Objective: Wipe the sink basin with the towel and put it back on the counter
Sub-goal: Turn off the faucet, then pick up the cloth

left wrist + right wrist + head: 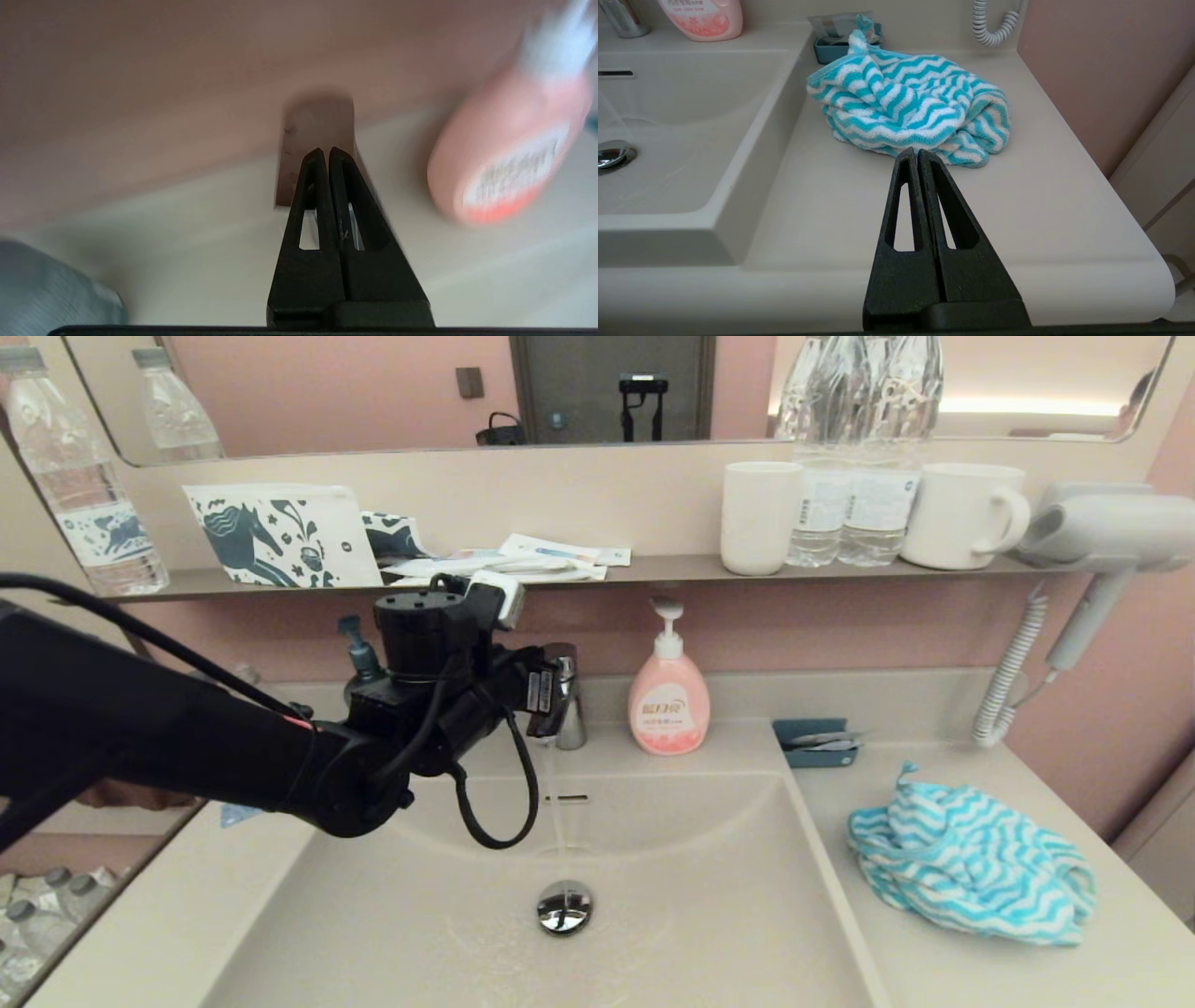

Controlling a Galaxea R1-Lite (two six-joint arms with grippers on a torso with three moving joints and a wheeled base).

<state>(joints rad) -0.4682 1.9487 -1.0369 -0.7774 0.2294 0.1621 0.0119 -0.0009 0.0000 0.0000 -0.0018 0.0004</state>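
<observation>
The beige sink basin (653,896) has a chrome drain plug (564,906) and a slot overflow (567,798). A thin stream of water seems to fall from the chrome faucet (568,705) into it. My left gripper (325,151) is shut and empty, its tips right at the faucet's top handle (317,126). The turquoise and white zigzag towel (971,873) lies crumpled on the counter (943,980) right of the basin. In the right wrist view my right gripper (917,153) is shut and empty, held back at the counter's front edge, well short of the towel (910,102).
A pink soap pump bottle (667,695) stands behind the basin beside the faucet, a dark pump bottle (359,658) behind my left arm. A small blue tray (814,744) sits by the back edge. A hair dryer (1102,537) with a coiled cord (1008,681) hangs at right. The dark shelf (653,567) holds cups and bottles.
</observation>
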